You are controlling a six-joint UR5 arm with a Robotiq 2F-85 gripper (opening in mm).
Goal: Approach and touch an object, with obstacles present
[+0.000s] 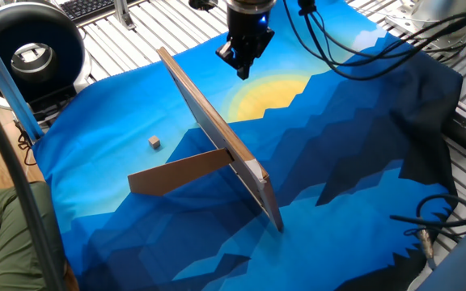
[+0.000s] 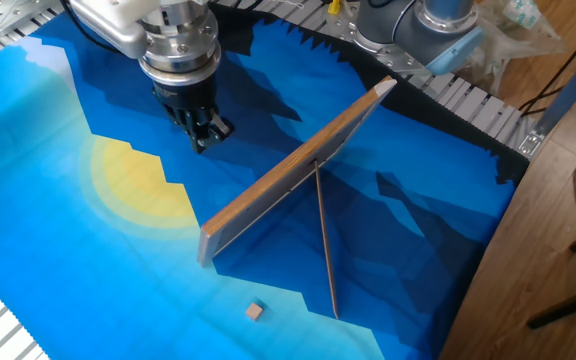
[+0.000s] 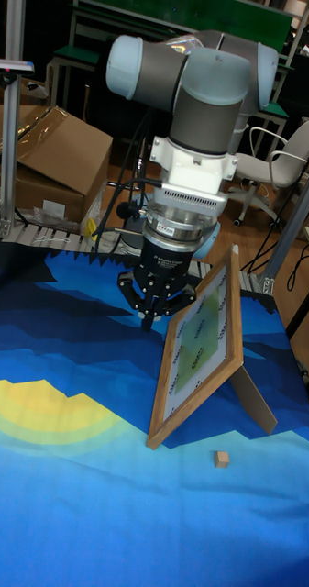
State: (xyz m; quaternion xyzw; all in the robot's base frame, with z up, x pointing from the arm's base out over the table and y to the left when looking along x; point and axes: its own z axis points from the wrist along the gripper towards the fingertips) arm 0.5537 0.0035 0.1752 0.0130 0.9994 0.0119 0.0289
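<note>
While it lies alone on the blue cloth, the cube is the smallest thing on the surface.

Cube: the tiny light-brown wooden cube (image 1: 154,142) rests flat on the cloth, on the far side of the board from the hand and well apart from it; nothing touches it.

Cube and prop: the cube is near the free end of the brown prop panel (image 1: 180,172), but there is a gap between them.

Board: the large light-wood board (image 1: 217,135) stands on its long edge and leans, with a pale edge on top; it is between the hand and the cube. In the tall fixed view its face shows a greenish printed pattern.

Prop: the panel meets the board crosswise, on the cube's side, and holds it up.

Hand: the hand (image 1: 243,68) hangs above the cloth near one end of the board, pointing down; its two fingers are pressed together with no visible gap, and they grasp nothing.

Hand and board: the hand is near the board, but it is apart from it.

Cloth: the blue cloth (image 1: 354,170) with a yellow sun shape covers the surface; the hand is just beside that yellow area.

Arm: the grey arm (image 3: 186,101) comes down from above to the hand.
</note>
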